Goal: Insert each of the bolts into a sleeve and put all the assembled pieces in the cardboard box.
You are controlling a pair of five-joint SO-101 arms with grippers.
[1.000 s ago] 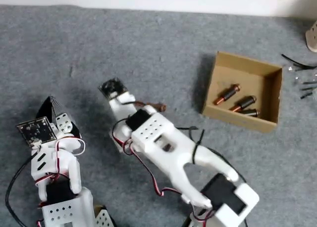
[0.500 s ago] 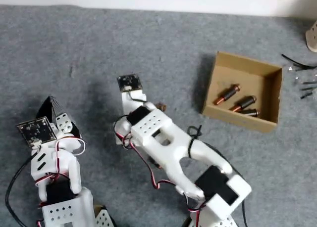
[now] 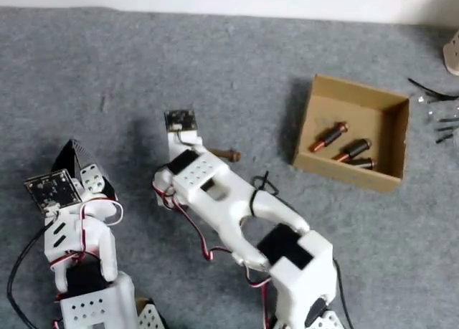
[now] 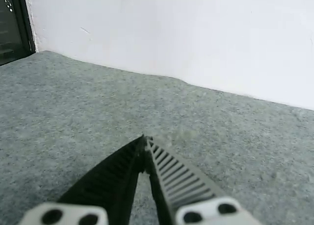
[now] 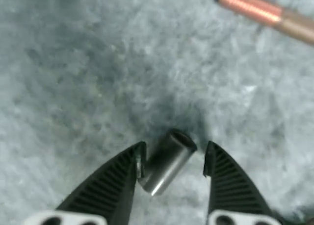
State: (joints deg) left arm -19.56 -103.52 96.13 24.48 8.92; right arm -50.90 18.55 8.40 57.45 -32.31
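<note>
From the high view, a brown cardboard box (image 3: 346, 173) sits at the right of the grey felt-covered table (image 3: 107, 71), with three copper-and-dark assembled pieces (image 3: 328, 137) lying side by side inside it. A loose copper-coloured metal bolt (image 3: 226, 155) lies on the felt well apart from the box, just beside the wrist of the white right arm (image 3: 215, 189), which stretches from the near edge toward the middle of the table. The white left arm (image 3: 75, 229) stands at the near left corner, away from both bolt and box.

In the left wrist view, the left claw (image 4: 145, 142) is closed with its fingertips together and nothing between them, held over bare felt and pointing toward a white wall.

In the right wrist view, the right claw (image 5: 175, 147) is open and straddles a short dark metal cylindrical sleeve (image 5: 167, 165) lying tilted on the felt. The sleeve rests against one finger and stands apart from the other. The bolt lies farther off, beyond the fingertips.
</note>
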